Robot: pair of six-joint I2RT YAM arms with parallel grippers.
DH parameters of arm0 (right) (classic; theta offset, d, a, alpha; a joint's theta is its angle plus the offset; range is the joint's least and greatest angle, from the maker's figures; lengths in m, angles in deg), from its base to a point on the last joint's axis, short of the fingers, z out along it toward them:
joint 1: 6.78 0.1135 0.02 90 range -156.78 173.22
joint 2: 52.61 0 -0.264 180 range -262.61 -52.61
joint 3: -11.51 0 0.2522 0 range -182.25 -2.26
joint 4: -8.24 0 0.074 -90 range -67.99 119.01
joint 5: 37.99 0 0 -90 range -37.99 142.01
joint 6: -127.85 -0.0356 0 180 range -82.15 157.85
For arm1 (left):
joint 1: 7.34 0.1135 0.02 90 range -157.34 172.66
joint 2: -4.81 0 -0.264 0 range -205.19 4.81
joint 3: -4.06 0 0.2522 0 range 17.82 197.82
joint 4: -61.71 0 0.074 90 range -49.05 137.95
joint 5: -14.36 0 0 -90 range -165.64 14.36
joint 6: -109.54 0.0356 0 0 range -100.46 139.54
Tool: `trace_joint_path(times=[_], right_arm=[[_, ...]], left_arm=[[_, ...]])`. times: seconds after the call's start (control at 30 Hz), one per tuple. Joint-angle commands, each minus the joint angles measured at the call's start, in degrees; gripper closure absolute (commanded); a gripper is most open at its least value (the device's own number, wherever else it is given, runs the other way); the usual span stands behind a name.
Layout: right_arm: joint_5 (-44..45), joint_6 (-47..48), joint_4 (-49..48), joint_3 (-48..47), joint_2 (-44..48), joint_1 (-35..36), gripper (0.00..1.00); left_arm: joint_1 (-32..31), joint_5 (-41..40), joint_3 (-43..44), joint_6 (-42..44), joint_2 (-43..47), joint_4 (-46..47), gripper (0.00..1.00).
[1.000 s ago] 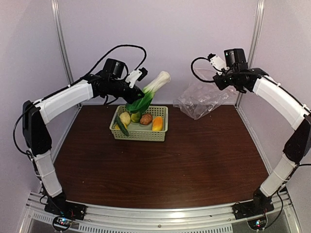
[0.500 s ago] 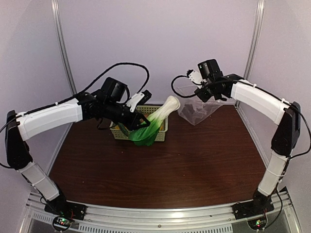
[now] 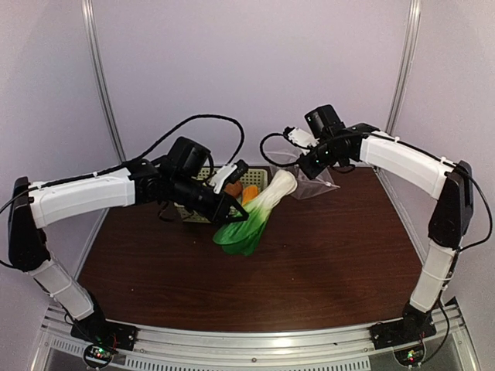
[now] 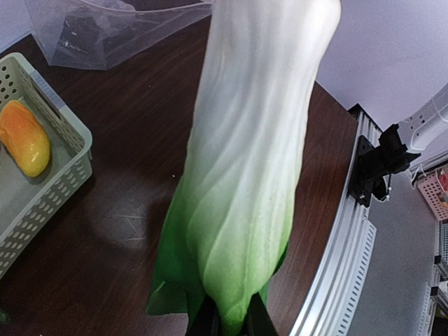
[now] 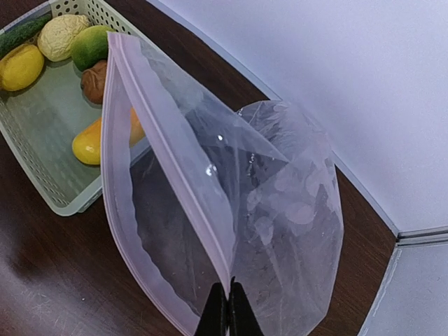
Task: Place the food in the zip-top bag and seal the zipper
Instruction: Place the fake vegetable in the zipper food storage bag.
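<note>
My left gripper (image 3: 230, 210) is shut on the leafy end of the green stalk with the white stem (image 3: 257, 217), held above the table with the stem pointing at the bag; the stalk fills the left wrist view (image 4: 245, 175). My right gripper (image 3: 303, 171) is shut on the mouth edge of the clear zip-top bag (image 3: 309, 184) and holds its mouth open (image 5: 210, 210). The zipper strip (image 5: 164, 161) runs along the mouth edge; no slider tab shows. Yellow, green, brown and orange toy pieces (image 5: 87, 143) lie in the pale green basket.
The pale green slatted basket (image 3: 255, 178) stands behind the stalk at the back of the brown table, partly hidden by my left arm; it also shows in the right wrist view (image 5: 42, 175). The metal rail (image 4: 336, 266) runs along the table's near edge.
My left gripper has carried the stalk right and down, off the basket toward the bag. My right gripper has brought the bag left toward the basket, its mouth facing the stalk.
</note>
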Motion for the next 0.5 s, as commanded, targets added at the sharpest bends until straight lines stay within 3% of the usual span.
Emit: trace_joint_path(times=[0.0,0.2,0.47], right_arm=[[-3.83,-3.28,0.63,0.74,-1.81,0.89,1.00],[-5.36,-4.48,0.80,0.61,-0.72,1.15,1.00],[0.32,-4.37,-0.92,4.41,3.00,1.09,1.00]], left_arm=[[-1.14,4.72,2.36,-4.46,-1.86,4.85,1.00],[-1.14,4.61,6.91,-11.05,-7.95,6.49,1.00],[-0.78,4.57,13.74,-15.85,-15.23,9.13,1.00]])
